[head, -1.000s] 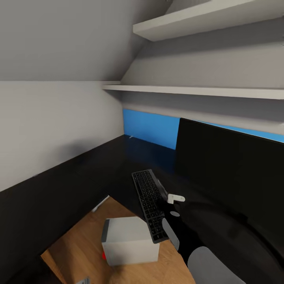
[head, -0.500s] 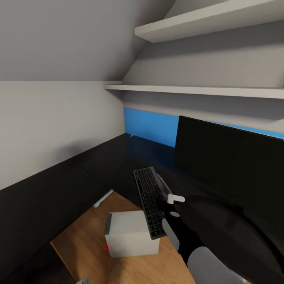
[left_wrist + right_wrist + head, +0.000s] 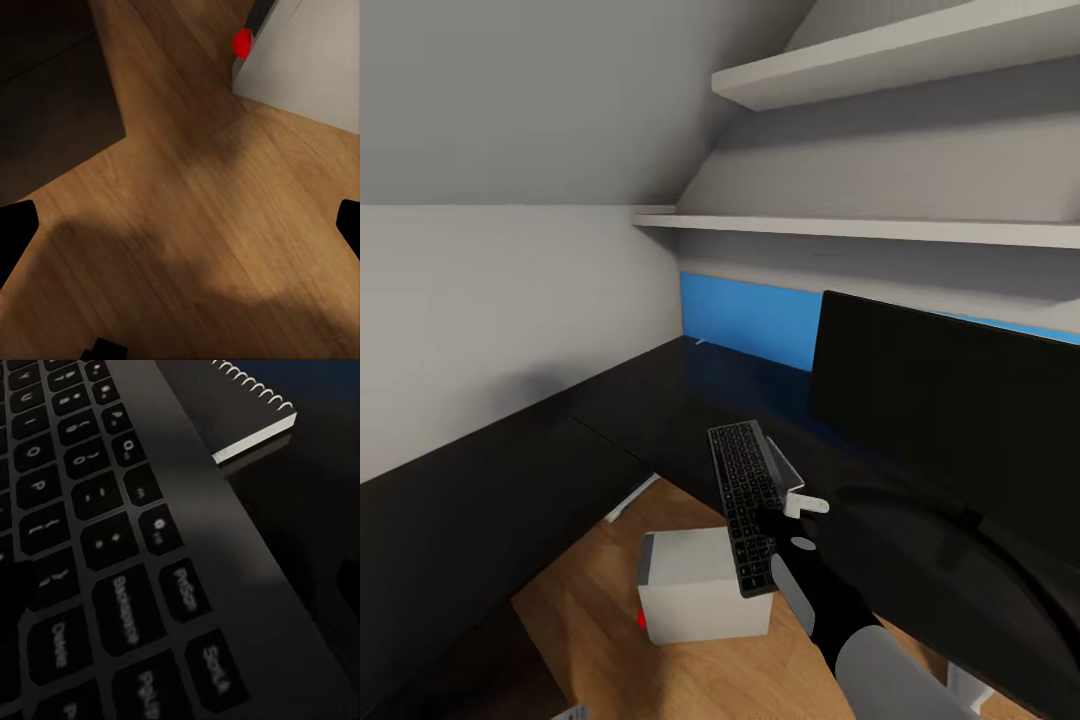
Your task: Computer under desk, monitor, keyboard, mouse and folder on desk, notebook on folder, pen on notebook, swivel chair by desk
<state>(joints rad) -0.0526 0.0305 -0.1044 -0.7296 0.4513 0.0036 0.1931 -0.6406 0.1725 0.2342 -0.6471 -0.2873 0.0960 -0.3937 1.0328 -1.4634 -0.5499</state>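
The keyboard (image 3: 747,505) is the thing at hand: a slim dark grey slab with low black keys, lying on the desk under the open right gripper (image 3: 778,512). Its near end hangs out past the black desk (image 3: 610,420) edge, above the pale grey computer (image 3: 700,598) on the wooden floor (image 3: 600,640), and its far end reaches in over the desktop. In the right wrist view the key rows (image 3: 90,532) run close under the camera, Backspace and Delete legible, with the bare frame edge on the side nearer the fingers. There is no grasp yet; the open fingers hover over the long edge, though the fingertips are hidden against the dark arm in the head view.

It should handle as light and stiff, and smooth enough to pivot when pinched off-centre; a hold nearer the middle of a long edge would steady it.

Just beyond the fingers lies a spiral-bound notebook (image 3: 259,416), its wire coil and pale page edge showing. Farther out stands the monitor (image 3: 950,420) with a blue panel (image 3: 745,320) behind it.

The left gripper (image 3: 180,225) hangs over bare floor with its fingers (image 3: 15,232) spread wide, the computer's red mark (image 3: 241,43) ahead.
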